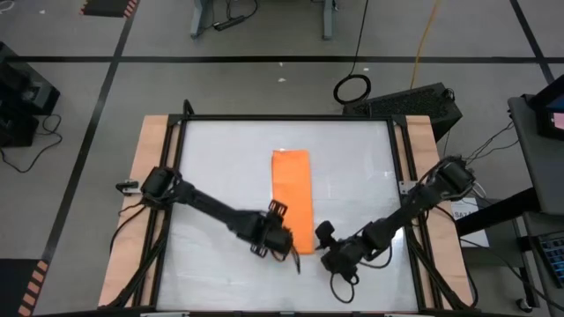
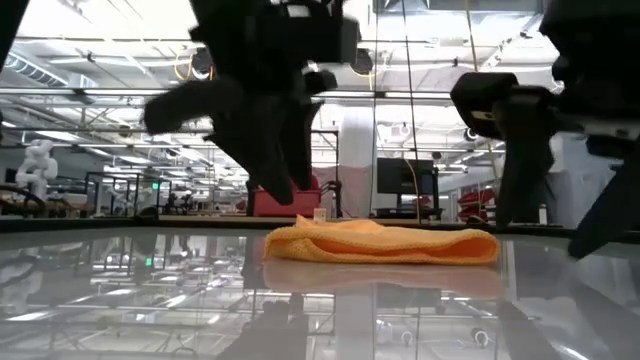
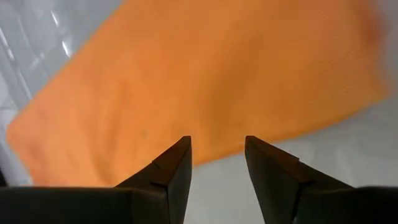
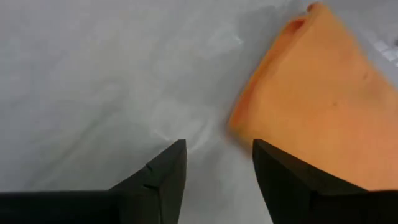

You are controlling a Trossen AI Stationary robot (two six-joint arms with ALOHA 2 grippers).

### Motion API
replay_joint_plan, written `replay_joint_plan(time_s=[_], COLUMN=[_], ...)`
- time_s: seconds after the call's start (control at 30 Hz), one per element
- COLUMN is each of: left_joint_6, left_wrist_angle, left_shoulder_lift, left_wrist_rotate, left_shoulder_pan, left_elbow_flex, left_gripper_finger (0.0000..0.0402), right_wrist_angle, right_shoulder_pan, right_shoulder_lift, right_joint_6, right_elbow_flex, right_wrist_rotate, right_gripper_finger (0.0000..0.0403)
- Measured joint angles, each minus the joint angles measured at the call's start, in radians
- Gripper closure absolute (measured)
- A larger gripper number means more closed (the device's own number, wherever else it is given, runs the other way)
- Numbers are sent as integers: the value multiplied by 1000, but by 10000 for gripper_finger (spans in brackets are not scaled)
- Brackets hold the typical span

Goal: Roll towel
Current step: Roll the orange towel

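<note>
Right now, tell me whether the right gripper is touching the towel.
Apart: the right wrist view shows bare table between the open right gripper and the towel.

**Near edge is crowded, rest of the table is wide open**

We've got the towel [image 1: 293, 195] lying folded in a long strip mid-table. The left gripper [image 1: 280, 244] and right gripper [image 1: 328, 249] flank its near end. Far edge and both far corners look free to us.

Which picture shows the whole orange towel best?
The high view: the towel lies there as one full folded strip. The low view shows only its near end, and each wrist view just one part of it.
</note>
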Motion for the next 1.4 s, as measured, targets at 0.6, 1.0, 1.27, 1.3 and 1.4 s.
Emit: replay_joint_plan(time_s=[0.6,1.0,1.27,1.3,1.4], left_joint_6=[-264,-431,-376,-362,-341], left_wrist_angle=[118,164,135,133,126], left_shoulder_lift=[4,33,40,40,40], left_wrist_rotate=[-137,-235,-229,-229,-208], left_shoulder_pan=[-216,-291,-294,-293,-291], left_elbow_flex=[-12,-11,-12,-12,-12], left_gripper_finger=[244,244,244,244,244], right_wrist_angle=[123,153,152,152,150], right_shoulder_pan=[44,78,79,79,75], right_shoulder_lift=[62,116,116,116,117], right_joint_6=[-57,-69,-99,-99,-101], right_elbow_flex=[3,4,5,5,5], right_wrist_rotate=[186,254,257,258,257], right_gripper_finger=[247,248,248,248,248])
